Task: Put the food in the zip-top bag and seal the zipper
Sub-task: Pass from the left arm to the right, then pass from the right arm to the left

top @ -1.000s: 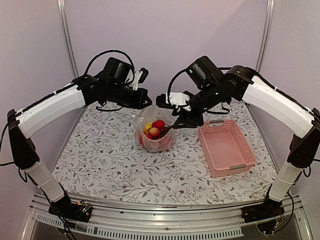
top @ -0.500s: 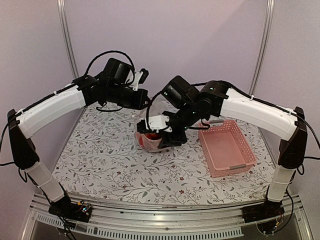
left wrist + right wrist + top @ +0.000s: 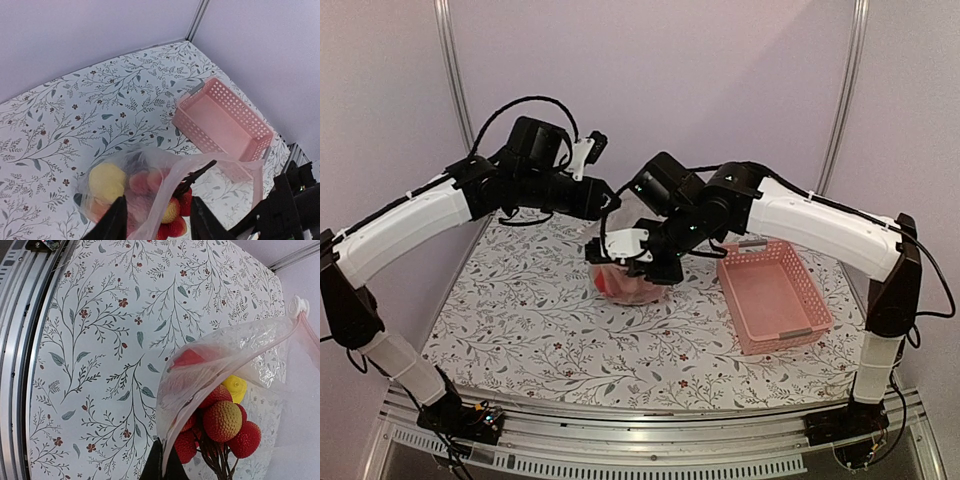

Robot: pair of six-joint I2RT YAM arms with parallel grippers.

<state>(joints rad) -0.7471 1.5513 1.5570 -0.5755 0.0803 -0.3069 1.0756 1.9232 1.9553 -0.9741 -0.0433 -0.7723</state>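
Note:
The clear zip-top bag [image 3: 623,283] stands on the patterned table, with food in it: a yellow piece [image 3: 106,182] and a cluster of red and yellow bumpy berries [image 3: 223,421] on dark stems. My right gripper [image 3: 165,467] is shut on the bag's mouth edge, low over the bag [image 3: 220,360] in the top view [image 3: 640,262]. The zipper strip runs along that edge to a small white tab [image 3: 298,305]. My left gripper [image 3: 159,220] hangs open just above the bag [image 3: 150,162], its rim passing loosely between the fingers [image 3: 117,222]. In the top view it is up and left [image 3: 608,203].
An empty pink slotted basket [image 3: 775,300] lies right of the bag, also in the left wrist view [image 3: 220,120]. The floral mat ends at a metal rail [image 3: 20,315] on the near side. Purple walls close the back and sides.
The right gripper swung down to the bag's mouth and shut on its rim. The left gripper, shut before, opened and stayed about where it was.

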